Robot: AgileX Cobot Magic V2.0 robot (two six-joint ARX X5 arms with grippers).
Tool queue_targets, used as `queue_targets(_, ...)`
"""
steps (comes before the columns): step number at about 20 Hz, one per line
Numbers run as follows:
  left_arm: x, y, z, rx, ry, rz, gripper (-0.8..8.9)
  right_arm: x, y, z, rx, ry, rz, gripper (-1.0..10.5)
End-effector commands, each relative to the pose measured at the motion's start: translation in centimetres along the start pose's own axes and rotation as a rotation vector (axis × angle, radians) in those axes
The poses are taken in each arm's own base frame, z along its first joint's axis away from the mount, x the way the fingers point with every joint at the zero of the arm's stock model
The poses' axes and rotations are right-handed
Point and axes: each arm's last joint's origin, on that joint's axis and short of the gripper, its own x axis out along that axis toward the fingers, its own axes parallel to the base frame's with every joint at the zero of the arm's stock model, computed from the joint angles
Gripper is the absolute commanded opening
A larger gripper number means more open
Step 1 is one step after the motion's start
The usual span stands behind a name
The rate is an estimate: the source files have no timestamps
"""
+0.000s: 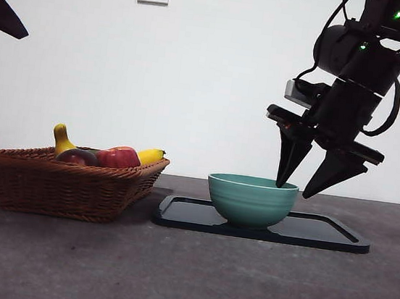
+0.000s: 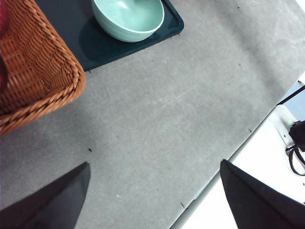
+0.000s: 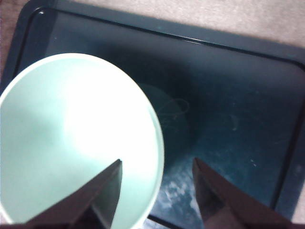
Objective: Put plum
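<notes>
The plum (image 1: 76, 156) is a small dark maroon fruit lying in the wicker basket (image 1: 64, 185) at the left, next to a red apple (image 1: 119, 156). My right gripper (image 1: 293, 191) hangs open and empty over the right rim of the green bowl (image 1: 251, 199). In the right wrist view its jaws straddle the bowl's rim (image 3: 159, 143), one jaw over the bowl (image 3: 71, 133), the other over the tray (image 3: 228, 95). My left gripper (image 2: 155, 162) is open and empty, high above bare table beside the basket (image 2: 33, 71).
A banana (image 1: 62, 140) rests in the basket with the other fruit. The bowl stands on a black tray (image 1: 321, 234) at centre right. A table edge (image 2: 248, 143) runs near the left gripper, with a cable beyond it.
</notes>
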Motion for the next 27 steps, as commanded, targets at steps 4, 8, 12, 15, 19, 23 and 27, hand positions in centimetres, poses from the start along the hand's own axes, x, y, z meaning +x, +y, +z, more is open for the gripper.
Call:
queue_targets(4,-0.2,-0.2,0.5,0.023,-0.014,-0.009,4.36,1.4,-0.1,0.3,-0.013,0.013,0.000,1.3)
queue_targets(8,-0.2,-0.2,0.5,0.023,-0.012,-0.009,4.36,1.3,0.0,0.6,-0.021,-0.009,0.006,0.1)
queue_targets(12,-0.2,-0.2,0.5,0.023,-0.012,-0.009,4.36,-1.9,0.9,1.1,-0.039,-0.097,0.020,0.1)
queue_targets(15,-0.2,-0.2,0.5,0.023,-0.012,-0.008,4.35,-6.6,2.0,1.0,-0.059,-0.178,0.036,0.1)
queue_targets(19,-0.2,-0.2,0.5,0.023,-0.012,-0.008,4.35,-13.1,3.6,-1.2,-0.120,-0.214,0.048,0.1)
queue_targets(23,-0.2,-0.2,0.5,0.023,-0.012,-0.008,4.36,-16.8,5.1,-3.8,-0.174,-0.207,0.067,0.1)
queue_targets(27,-0.2,-0.2,0.5,0.023,-0.012,-0.008,4.36,-16.3,5.7,-6.8,-0.214,-0.172,0.093,0.1)
